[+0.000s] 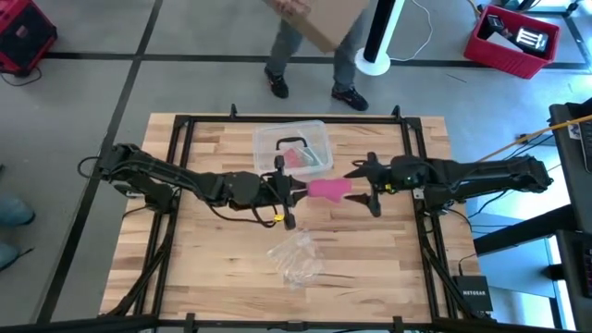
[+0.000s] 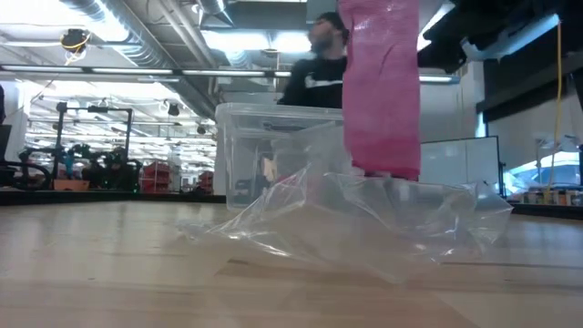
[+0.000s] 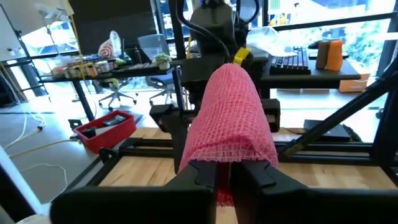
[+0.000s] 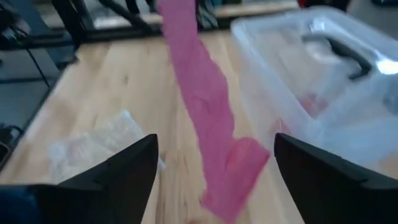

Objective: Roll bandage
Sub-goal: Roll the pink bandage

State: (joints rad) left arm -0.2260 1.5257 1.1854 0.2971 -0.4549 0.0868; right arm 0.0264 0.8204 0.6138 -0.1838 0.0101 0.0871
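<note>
The left gripper (image 3: 225, 177) has its fingers pinched tight on one end of the bandage (image 1: 328, 189), a pink strip that drapes from the grip and hangs down toward the middle of the table (its free end dangles above the wood in the right wrist view). Facing it from the other side, the right gripper (image 4: 214, 165) stands with its fingers spread wide, one on either side of the hanging strip and touching nothing. Just behind the strip sits a clear plastic box (image 1: 294, 148) with pink and green contents; nearer the front edge lies a crumpled clear wrapper (image 1: 298, 258). A small black box (image 1: 472, 298) at the table's corner reads NETGEAR. The table (image 1: 203, 268) is pale butcher-block wood. Beyond it a person (image 1: 310, 51) stands carrying cardboard, near a red crate (image 1: 511, 42).
</note>
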